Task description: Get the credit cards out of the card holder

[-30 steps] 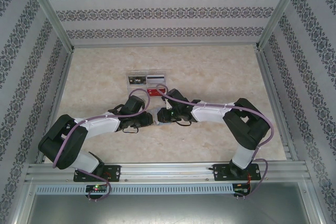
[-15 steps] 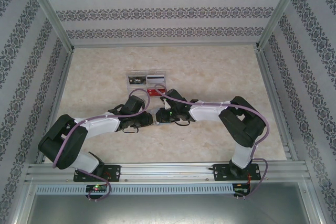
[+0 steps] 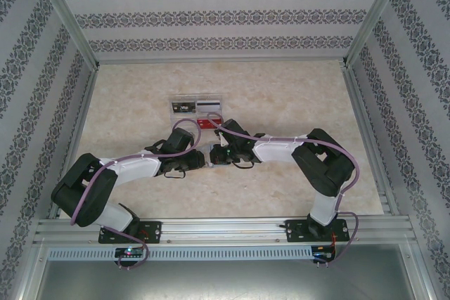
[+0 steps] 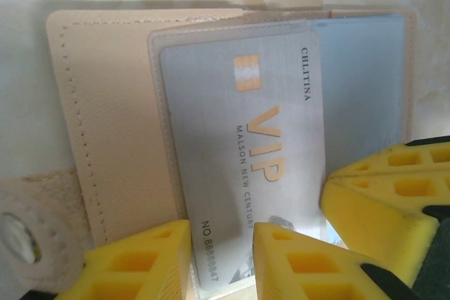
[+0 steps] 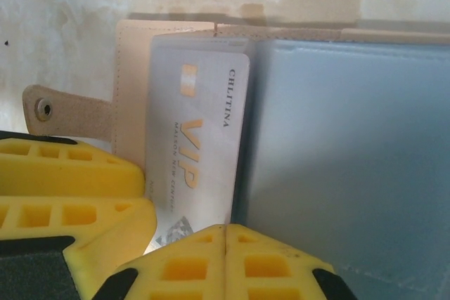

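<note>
Left wrist close-up of narrowly parted left hand (image 4: 221,254) over the edge of a silver credit card (image 4: 239,152) in the open tan card holder (image 4: 105,103). Right of it, right hand (image 5: 225,235) pinched shut.

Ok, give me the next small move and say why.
Probably ease the right gripper back a little, along the VIP card. It is shut at that card's near edge, the card sits in the open holder, and the left gripper straddles the holder's edge, jaws apart. Whether the card is truly pinched I cannot tell, so go slowly.
</note>
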You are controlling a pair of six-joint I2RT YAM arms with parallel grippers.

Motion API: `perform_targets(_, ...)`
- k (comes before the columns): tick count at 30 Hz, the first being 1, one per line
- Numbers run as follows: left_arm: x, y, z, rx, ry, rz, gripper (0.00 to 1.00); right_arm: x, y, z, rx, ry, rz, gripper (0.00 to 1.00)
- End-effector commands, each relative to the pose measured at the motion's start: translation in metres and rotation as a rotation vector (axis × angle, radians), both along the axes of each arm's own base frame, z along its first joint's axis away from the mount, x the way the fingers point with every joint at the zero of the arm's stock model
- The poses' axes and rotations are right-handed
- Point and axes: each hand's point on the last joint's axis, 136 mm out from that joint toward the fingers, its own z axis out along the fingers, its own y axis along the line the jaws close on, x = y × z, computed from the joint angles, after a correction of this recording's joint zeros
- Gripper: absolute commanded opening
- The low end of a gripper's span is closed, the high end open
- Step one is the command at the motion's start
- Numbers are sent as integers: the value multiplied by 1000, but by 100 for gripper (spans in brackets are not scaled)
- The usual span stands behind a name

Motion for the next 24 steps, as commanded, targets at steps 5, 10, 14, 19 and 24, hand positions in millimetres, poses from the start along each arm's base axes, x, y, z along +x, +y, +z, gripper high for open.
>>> perform_targets(5,-4,5,-6,54,12,2,26,1,2,1,17,-1,2,0)
perform_targets(10,-6,13,-11,96,30,22,20,1,-2,-1,16,1,-6,0)
perform_targets(14,-7,16,-15,115,45,30,18,2,-6,0,13,-3,-16,0)
perform_targets(19,-8,17,-17,124,52,31,17,4,-15,0,6,-6,-33,0)
perform_targets(24,-7,16,-17,121,51,30,17,4,-24,1,3,-9,-43,0)
